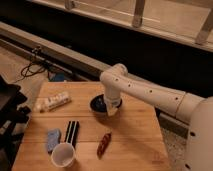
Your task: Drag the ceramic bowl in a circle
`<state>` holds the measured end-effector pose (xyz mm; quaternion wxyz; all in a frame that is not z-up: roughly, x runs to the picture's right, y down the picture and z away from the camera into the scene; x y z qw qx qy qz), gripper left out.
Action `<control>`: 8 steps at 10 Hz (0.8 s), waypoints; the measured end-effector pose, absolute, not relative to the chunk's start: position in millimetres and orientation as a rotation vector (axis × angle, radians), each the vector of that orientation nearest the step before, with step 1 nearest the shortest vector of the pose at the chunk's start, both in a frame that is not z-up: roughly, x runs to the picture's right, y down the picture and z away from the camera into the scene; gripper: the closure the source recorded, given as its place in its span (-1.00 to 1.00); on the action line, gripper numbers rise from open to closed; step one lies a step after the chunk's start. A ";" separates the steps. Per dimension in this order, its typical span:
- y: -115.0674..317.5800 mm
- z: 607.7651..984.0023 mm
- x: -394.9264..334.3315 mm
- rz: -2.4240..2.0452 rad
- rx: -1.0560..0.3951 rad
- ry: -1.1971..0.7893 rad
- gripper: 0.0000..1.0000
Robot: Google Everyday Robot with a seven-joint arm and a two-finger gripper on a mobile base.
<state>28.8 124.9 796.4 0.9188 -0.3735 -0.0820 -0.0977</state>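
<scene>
Toward the far middle of the wooden table [130,135], your gripper [111,107] sits at the ceramic bowl [100,104], over its right rim. You cannot judge how much circle, if any, remains to be dragged.

The white arm [150,92] enters from the right edge and extends leftward, rising to a rounded elbow joint at its leftmost reach. From that joint the forearm turns straight down (near vertical). The wrist section is a pale cylinder pointing at the surface below. The gripper [111,109] sits at the lower end of this section, aimed downward, at the low point of the arm.
</scene>
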 end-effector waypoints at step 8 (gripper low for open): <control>99.5 808.9 3.9 -0.208 -0.703 -0.226 1.00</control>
